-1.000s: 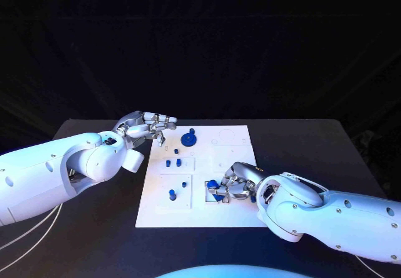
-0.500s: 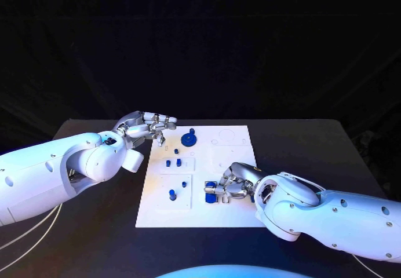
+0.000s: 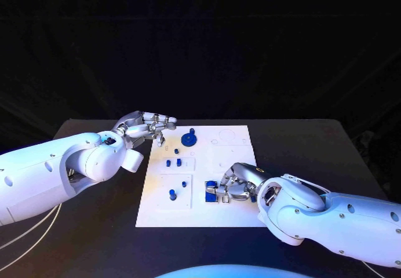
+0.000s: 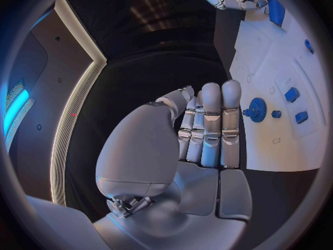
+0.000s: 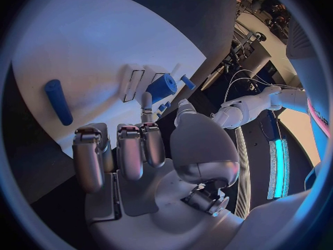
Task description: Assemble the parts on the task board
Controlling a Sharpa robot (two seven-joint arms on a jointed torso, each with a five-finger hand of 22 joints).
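Observation:
The white task board [image 3: 219,155] lies mid-table. On it are a blue gear [image 3: 189,139] [image 4: 258,110], small blue blocks [image 3: 173,163] [image 4: 292,94], a blue peg [image 3: 173,194] and a blue rod [image 5: 59,101]. My right hand [image 3: 236,184] [image 5: 142,150] is at the board's near right part, over a framed slot with a blue cylinder [image 3: 211,186] [image 5: 164,86]. Its thumb and one finger pinch a small blue part [image 5: 163,107], and the other fingers are curled in. My left hand [image 3: 148,124] [image 4: 208,128] hovers off the board's far left corner, fingers straight and together, holding nothing.
The black table [image 3: 317,150] surrounds the board, with bare room to the right and along the front edge. White cables [image 3: 29,234] trail under my left arm at the near left.
My right hand has stayed over the framed slot, its fingers still closed at the blue piece. My left hand has stayed in place.

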